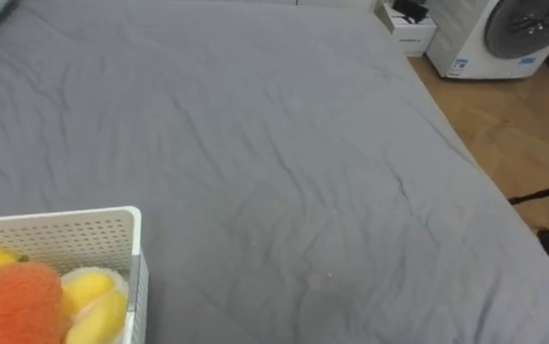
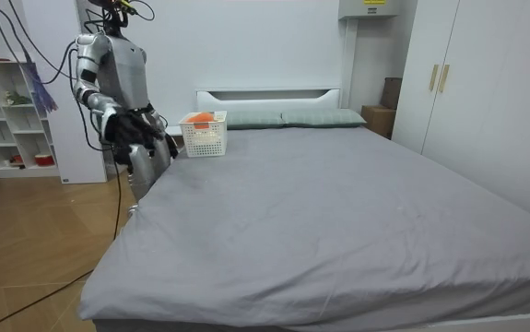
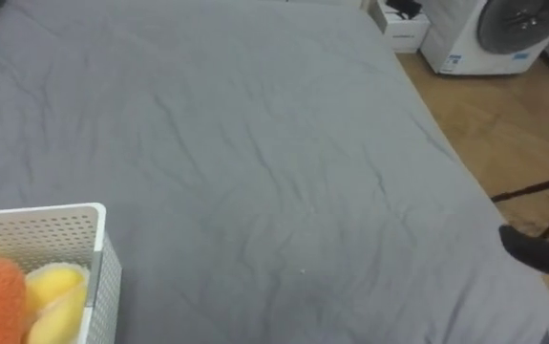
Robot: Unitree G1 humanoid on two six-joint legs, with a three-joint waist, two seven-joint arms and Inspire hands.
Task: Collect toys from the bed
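as robot stands by bed w/ toys in basket, hands at waist, can't tell grip.

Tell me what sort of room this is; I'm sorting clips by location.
Most likely a bedroom: a wide grey bed, pillows against its headboard, and tall wardrobe doors beside it.

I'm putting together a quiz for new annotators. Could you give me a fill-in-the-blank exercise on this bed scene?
1. The orange toy and the yellow toys lie in a white ___.
2. That container stands on a piece of furniture, the ___.
3. The sheet is coloured ___.
Missing words: basket; bed; grey.
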